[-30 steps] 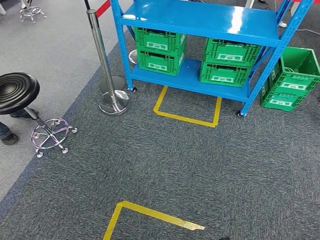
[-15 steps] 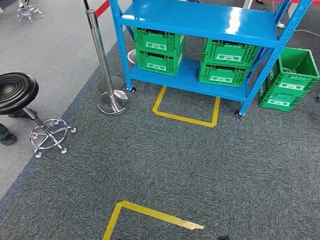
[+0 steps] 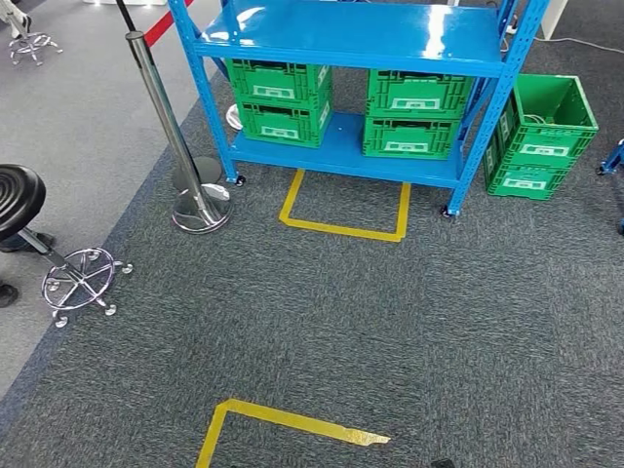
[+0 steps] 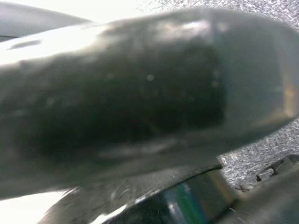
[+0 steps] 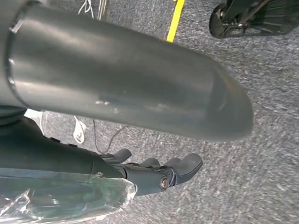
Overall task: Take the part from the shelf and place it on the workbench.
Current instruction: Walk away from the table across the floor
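Observation:
A blue metal shelf stands ahead in the head view, across grey carpet. On its lower level sit two stacks of green crates; what they contain is hidden. My right hand hangs over the carpet in the right wrist view, dark fingers stretched out away from the thick grey thumb, with nothing held. My left hand is a blurred grey mass very close to the left wrist camera, and its fingers are not readable.
A yellow tape rectangle marks the floor before the shelf, and another tape corner lies near me. A chrome stanchion with a red belt stands left of the shelf, a black stool farther left. Green crates sit on the floor at the right.
The whole head picture has shifted left, so my view has moved. The shelf, stool and stanchion keep their places relative to each other.

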{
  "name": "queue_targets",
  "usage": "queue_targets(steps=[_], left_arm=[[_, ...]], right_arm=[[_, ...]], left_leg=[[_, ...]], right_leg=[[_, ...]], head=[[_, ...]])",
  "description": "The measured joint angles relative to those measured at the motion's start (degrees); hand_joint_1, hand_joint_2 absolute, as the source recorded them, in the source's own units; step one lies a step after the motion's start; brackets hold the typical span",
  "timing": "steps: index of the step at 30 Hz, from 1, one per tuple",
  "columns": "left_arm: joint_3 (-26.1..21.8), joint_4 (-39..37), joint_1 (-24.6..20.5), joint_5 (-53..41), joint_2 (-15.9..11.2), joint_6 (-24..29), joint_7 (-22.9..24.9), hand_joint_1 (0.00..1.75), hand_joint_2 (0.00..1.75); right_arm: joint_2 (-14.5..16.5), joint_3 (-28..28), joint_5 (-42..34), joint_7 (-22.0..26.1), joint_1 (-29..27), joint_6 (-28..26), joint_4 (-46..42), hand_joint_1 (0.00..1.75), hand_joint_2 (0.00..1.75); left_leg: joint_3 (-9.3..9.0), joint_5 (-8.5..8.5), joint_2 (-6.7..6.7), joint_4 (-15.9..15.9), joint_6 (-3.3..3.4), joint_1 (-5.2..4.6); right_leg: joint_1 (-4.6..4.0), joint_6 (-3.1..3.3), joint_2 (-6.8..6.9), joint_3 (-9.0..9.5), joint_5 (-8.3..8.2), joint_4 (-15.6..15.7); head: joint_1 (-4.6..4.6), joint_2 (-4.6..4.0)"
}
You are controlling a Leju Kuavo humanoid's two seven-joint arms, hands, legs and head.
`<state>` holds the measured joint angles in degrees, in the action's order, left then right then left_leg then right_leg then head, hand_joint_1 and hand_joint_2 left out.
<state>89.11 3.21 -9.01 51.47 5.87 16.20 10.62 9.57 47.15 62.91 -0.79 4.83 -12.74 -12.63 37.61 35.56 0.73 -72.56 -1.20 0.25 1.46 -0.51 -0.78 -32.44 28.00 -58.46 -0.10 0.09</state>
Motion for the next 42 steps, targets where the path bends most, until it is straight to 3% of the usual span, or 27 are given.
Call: queue_targets(steps=[1, 2, 4, 6, 8, 12, 18, 25, 42], left_arm=[[0.0, 0.0, 0.05, 0.0, -0.01, 0.0, 0.0, 0.0, 0.0], [0.0, 0.0, 0.08, 0.0, -0.02, 0.0, 0.0, 0.0, 0.0], [0.0, 0.0, 0.06, 0.0, -0.06, 0.0, 0.0, 0.0, 0.0], [0.0, 0.0, -0.06, 0.08, -0.12, 0.03, 0.0, 0.0, 0.0], [0.0, 0.0, -0.22, 0.32, -0.08, 0.21, 0.0, 0.0, 0.0], [0.0, 0.0, -0.11, 0.81, 0.12, 1.05, -0.11, 0.0, 0.0], [0.0, 0.0, -0.11, 1.03, 0.29, 1.62, -1.08, 0.0, 0.0], [0.0, 0.0, -0.11, 1.86, 0.3, 2.1, -3.78, 0.0, 0.0], [0.0, 0.0, -0.12, -0.32, 0.29, 3.65, -4.08, 0.0, 0.0]], right_arm=[[0.0, 0.02, 0.02, -0.01, -0.05, 0.0, 0.0, 0.0, 0.0], [0.0, 0.04, 0.03, -0.01, -0.08, 0.0, 0.0, 0.0, 0.0], [0.03, 0.06, 0.15, 0.01, -0.02, -0.04, 0.0, 0.0, 0.0], [0.11, 0.06, 0.74, 0.1, 0.03, -0.4, 0.0, 0.0, 0.0], [0.17, 0.02, 2.11, 0.27, -0.04, -0.89, 0.0, 0.0, 0.0], [0.13, -0.52, 5.87, 0.33, -0.22, -1.07, 0.0, 0.0, 0.0], [0.11, -2.41, 9.76, -0.48, -0.29, -1.09, 0.0, 0.0, 0.0], [0.11, -3.17, 10.76, -0.61, -0.47, -1.05, 0.0, 0.0, 0.0], [0.11, -3.48, 13.16, -1.1, -0.77, -0.98, 0.0, 0.0, 0.0]], left_leg=[[0.78, -0.2, -0.06, -1.28, 0.15, -0.01], [0.57, -1.53, -0.17, -0.45, 0.44, -0.05], [-2.52, -6.03, -0.93, 6.62, 1.48, -0.29], [-5.33, -8.41, -1.73, 12.92, 2.51, -0.58], [-5.93, -8.26, -1.86, 14.62, 2.75, -0.73], [-5.95, -8.72, -1.88, 15.66, 0.66, -0.61], [-5.93, -8.82, -1.88, 15.64, 1.53, -0.88], [-5.94, -8.8, -1.87, 15.6, 1.78, -1.0], [-5.95, -8.83, -1.87, 15.61, 1.79, -0.84]], right_leg=[[-0.11, 0.03, -0.35, 0.02, 0.02, 0.0], [-0.24, 0.05, -0.76, 0.09, 0.03, 0.0], [-0.39, 0.06, -1.55, 0.31, 0.04, 0.02], [-0.56, -0.09, -2.11, 0.29, 0.05, -0.01], [-0.58, -0.54, -2.34, 0.02, -0.07, 0.1], [-0.6, 0.7, -2.15, -0.04, -0.29, 0.49], [-0.36, -0.17, -2.13, 0.31, -0.78, 1.27], [-0.21, -0.98, -2.12, 0.35, -0.88, 1.42], [-0.36, -0.97, -2.12, 0.32, -0.86, 1.37]], head=[[0.0, 0.0], [0.01, -0.01], [0.02, -0.01], [0.0, 0.0], [-0.03, 0.0], [0.01, 0.0], [0.01, 0.0], [-0.01, 0.0], [-0.01, 0.0]])
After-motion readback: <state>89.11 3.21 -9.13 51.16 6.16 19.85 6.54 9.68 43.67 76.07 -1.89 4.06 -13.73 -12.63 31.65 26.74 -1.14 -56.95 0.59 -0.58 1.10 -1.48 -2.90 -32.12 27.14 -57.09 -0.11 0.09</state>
